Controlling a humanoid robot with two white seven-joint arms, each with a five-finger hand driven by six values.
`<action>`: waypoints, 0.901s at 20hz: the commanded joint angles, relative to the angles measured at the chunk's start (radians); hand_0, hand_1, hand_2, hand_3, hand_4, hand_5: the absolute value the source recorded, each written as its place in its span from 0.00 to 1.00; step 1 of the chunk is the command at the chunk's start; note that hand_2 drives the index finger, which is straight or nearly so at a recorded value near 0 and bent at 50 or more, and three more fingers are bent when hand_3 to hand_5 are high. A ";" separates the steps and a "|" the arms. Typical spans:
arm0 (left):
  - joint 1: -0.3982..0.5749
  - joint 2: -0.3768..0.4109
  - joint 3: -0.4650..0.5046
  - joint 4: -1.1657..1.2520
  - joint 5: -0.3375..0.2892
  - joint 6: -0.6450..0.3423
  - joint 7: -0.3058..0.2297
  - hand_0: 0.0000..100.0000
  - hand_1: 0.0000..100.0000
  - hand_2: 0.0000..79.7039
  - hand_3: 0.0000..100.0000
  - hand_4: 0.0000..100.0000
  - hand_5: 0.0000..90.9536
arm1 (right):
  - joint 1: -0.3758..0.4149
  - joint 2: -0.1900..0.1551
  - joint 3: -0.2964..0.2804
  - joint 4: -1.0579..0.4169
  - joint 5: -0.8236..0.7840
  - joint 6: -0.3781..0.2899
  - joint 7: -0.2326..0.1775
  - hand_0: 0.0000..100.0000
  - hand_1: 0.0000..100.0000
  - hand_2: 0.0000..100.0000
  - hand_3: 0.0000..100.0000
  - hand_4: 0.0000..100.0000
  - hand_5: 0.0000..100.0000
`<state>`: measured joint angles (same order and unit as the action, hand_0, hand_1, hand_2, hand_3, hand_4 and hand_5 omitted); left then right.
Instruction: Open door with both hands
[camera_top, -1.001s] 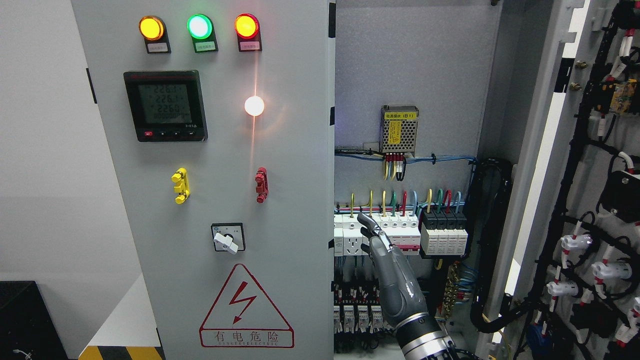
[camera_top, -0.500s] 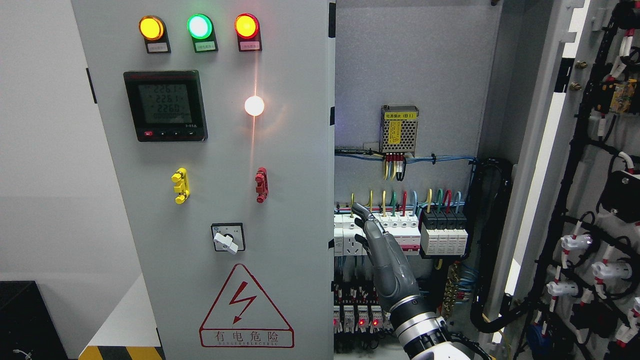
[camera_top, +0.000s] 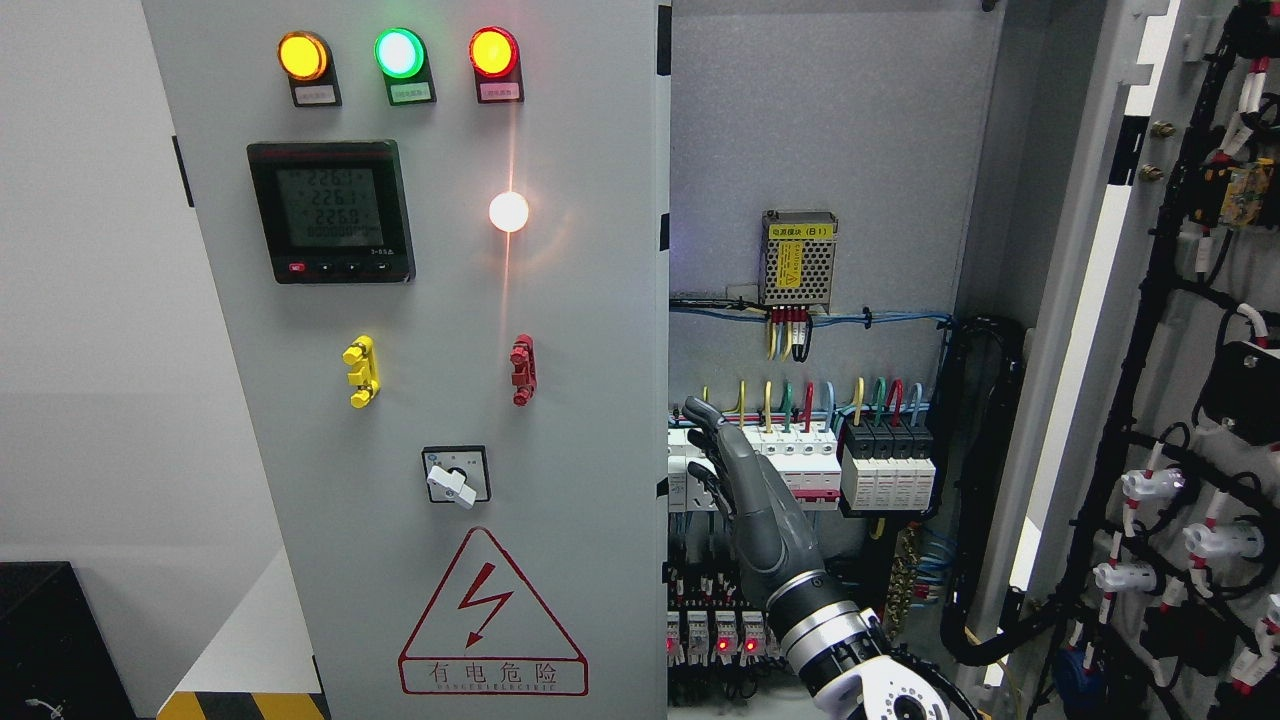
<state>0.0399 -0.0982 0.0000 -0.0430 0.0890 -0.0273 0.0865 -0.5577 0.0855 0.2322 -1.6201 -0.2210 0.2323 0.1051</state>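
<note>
The right hand (camera_top: 745, 490), dark grey with jointed fingers (camera_top: 700, 412), reached up from the lower right into the open electrical cabinet. Its fingers were stretched out nearly straight and held nothing, their tips just beside the right edge of the tall grey metal door (camera_top: 430, 360) on the left, in front of the row of white circuit breakers (camera_top: 790, 470); whether they touched the edge could not be told. That left door stood closed or nearly so, facing the camera, and carried three round indicator lamps (camera_top: 398, 52) in amber, green and red, a black digital meter (camera_top: 330, 210), a glowing white lamp (camera_top: 508, 211), a yellow handle (camera_top: 360, 371), a red handle (camera_top: 522, 369), a white rotary switch (camera_top: 455, 478) and a red triangular warning sign (camera_top: 490, 615). The right door (camera_top: 1190, 400) was swung wide open at the picture's right, its inner side showing black cable bundles. Inside, a perforated metal power supply (camera_top: 798, 258) sat above coloured wires.
</note>
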 joint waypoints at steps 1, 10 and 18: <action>0.000 0.000 -0.032 0.000 0.000 0.000 -0.001 0.00 0.00 0.00 0.00 0.00 0.00 | -0.033 -0.004 -0.002 0.051 -0.058 0.004 0.033 0.19 0.00 0.00 0.00 0.00 0.00; 0.000 0.000 -0.032 0.000 0.000 0.000 -0.001 0.00 0.00 0.00 0.00 0.00 0.00 | -0.054 -0.007 -0.005 0.104 -0.067 0.004 0.039 0.19 0.00 0.00 0.00 0.00 0.00; 0.000 0.000 -0.032 0.000 0.000 0.000 -0.001 0.00 0.00 0.00 0.00 0.00 0.00 | -0.082 -0.029 -0.024 0.120 -0.141 0.004 0.047 0.19 0.00 0.00 0.00 0.00 0.00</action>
<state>0.0399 -0.0982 0.0000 -0.0430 0.0890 -0.0272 0.0865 -0.6204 0.0761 0.2207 -1.5376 -0.3293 0.2373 0.1444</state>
